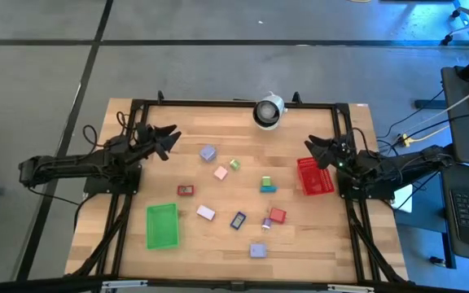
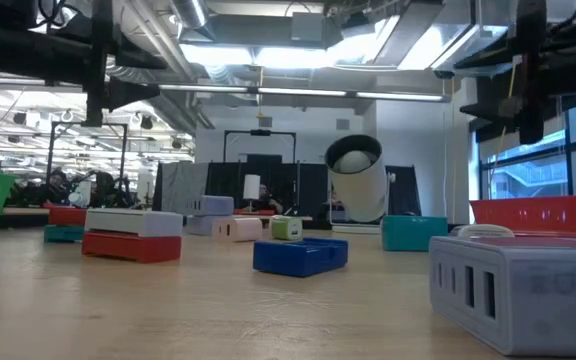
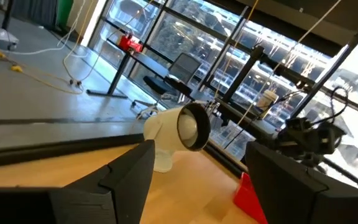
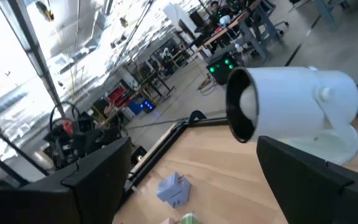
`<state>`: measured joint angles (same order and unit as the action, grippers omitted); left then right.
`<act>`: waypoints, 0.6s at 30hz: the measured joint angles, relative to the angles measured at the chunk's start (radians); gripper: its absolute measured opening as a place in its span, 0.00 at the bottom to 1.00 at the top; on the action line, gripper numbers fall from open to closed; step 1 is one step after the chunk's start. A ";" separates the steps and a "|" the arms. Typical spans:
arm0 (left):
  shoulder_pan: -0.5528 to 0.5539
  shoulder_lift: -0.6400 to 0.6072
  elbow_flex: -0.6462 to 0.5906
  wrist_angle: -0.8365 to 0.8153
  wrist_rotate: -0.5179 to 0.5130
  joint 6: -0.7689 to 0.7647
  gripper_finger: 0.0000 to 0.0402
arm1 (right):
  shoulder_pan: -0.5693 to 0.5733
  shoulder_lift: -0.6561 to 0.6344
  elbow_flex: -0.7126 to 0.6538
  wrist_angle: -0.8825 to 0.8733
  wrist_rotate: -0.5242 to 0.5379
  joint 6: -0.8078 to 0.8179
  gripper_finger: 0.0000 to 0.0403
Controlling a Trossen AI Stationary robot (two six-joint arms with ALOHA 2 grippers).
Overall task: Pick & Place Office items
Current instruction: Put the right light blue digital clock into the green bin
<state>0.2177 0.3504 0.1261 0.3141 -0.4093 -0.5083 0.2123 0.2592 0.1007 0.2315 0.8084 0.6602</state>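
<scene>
While both arms hover at the table's edges, the left gripper [image 1: 169, 140] at nine o'clock and the right gripper [image 1: 312, 148] at three o'clock each hold their fingers spread apart, gripping nothing. Between them, the office items [image 1: 238, 220] lie scattered across the table [image 1: 300, 236] centre, with the green bin [image 1: 162, 225] at seven o'clock, the red bin [image 1: 314, 176] at three o'clock and the round white device [image 1: 268, 112] at twelve.

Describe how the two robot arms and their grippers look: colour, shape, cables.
Both arms are black, built of slim jointed segments with dark cables along them. Each ends in a two-finger gripper, left gripper and right gripper, with flat, angular black fingers. A small green light glows on the right arm. No other markings show.
</scene>
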 joint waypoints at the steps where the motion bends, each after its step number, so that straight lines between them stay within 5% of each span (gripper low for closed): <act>1: 0.000 0.010 0.000 0.017 -0.006 0.008 0.62 | 0.000 0.024 0.018 0.001 -0.006 -0.018 0.86; 11: 0.000 0.098 0.001 0.137 -0.046 0.024 0.62 | -0.001 0.305 0.193 -0.016 -0.033 -0.314 0.86; 18: 0.000 0.121 0.001 0.181 -0.044 -0.017 0.61 | -0.036 0.473 0.219 -0.019 -0.271 -0.356 0.86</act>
<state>0.2176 0.4713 0.1272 0.4955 -0.4533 -0.5252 0.1767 0.7326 0.3199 0.2121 0.5375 0.3042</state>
